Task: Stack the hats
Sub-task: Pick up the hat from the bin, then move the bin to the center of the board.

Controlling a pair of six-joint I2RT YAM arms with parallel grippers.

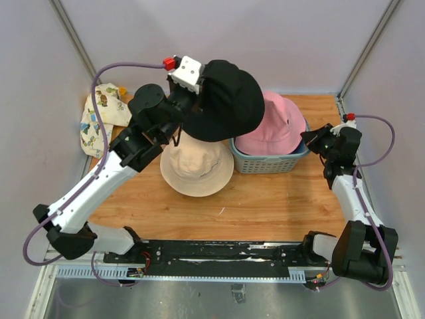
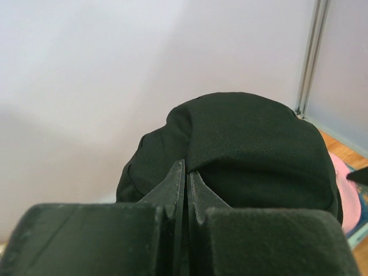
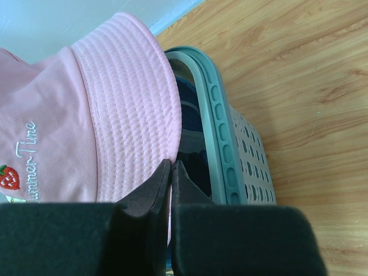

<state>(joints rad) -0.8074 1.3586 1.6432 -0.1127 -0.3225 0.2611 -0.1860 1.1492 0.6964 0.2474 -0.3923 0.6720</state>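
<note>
Both pinching: left hand (image 2: 185, 168) black hat (image 2: 247, 144), right hand (image 3: 171, 165) "Summer Time" pink hat (image 3: 123, 98).

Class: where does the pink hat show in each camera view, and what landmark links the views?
Top view: the pink hat is right of centre, in the basket, partly hidden by the black hat.
Left wrist: a sliver at the right edge, behind the black hat.
Right wrist: it fills the left half, brim between the right fingers.
Shared landmark: the wooden table.

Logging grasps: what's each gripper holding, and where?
The left gripper pinches the black hat by its brim; the right gripper looks shut on the pink hat at its brim.
</note>
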